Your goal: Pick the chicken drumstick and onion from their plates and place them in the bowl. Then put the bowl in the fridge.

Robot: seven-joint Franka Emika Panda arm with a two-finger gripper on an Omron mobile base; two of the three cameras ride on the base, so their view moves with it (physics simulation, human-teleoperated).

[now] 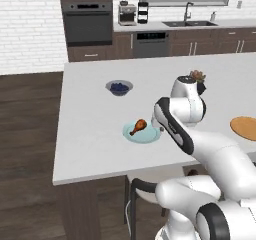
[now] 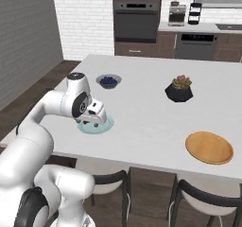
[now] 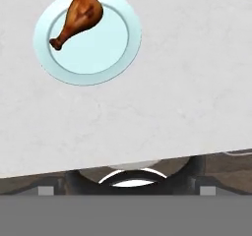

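A: Gripper (image 2: 97, 120) hangs over the near-left part of the island top (image 1: 90, 104), pointing down, jaws spread wide, nothing between them.

B: Drumstick?

A: Chicken drumstick (image 3: 78, 18) lies on the light-blue plate (image 3: 101, 58), not touched. In the hand view the plate sits at the upper left, well off the fingertips (image 3: 46, 191) at the bottom edge. Meat end is toward the plate's top rim, thin bone end points lower left.

B: Seen from the base?

A: Left base view: drumstick (image 1: 138, 127) on the blue plate (image 1: 145, 136) near the counter's front edge, arm just right of it. Right base view: the hand covers most of the plate (image 2: 105, 126); only its rim peeks out.

B: Other plate?

A: Wooden plate (image 2: 209, 147) is near the front right edge, well apart from the gripper. Onion: can't see it on there.

B: Rest of the counter?

A: Small grey bowl of blueberries (image 1: 119, 87) further back from the blue plate, dark potted plant (image 2: 179, 89) mid-counter. Chair backs (image 2: 111, 179) tuck under the near edge.
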